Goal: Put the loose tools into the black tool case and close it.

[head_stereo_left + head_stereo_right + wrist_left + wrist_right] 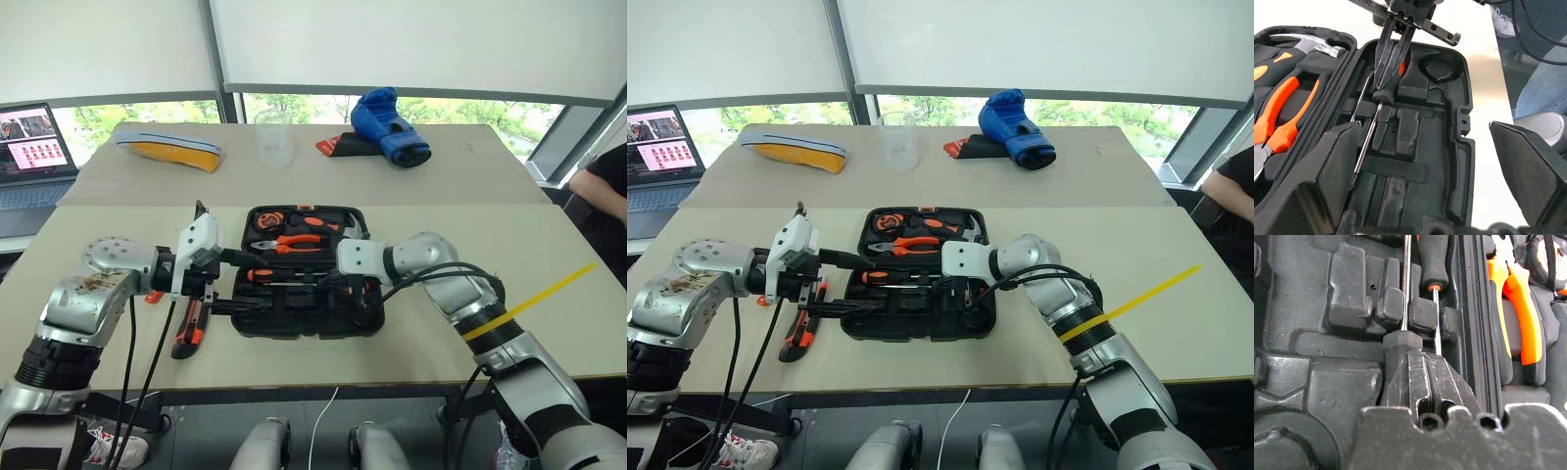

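laptop (34, 147) cut off, utility knife (187, 331) half-hidden

We see a black tool case (294, 318), orange-handled pliers (294, 242) beyond the right gripper (1393, 73), an orange-and-black utility knife (186, 333) below the left gripper (217, 284), and a blue boxing glove (390, 125).

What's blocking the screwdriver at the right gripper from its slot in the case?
Nothing visible. The right gripper is shut and empty against the handle of the screwdriver, which lies in the black tool case. A second screwdriver lies seated alongside, not across its path.
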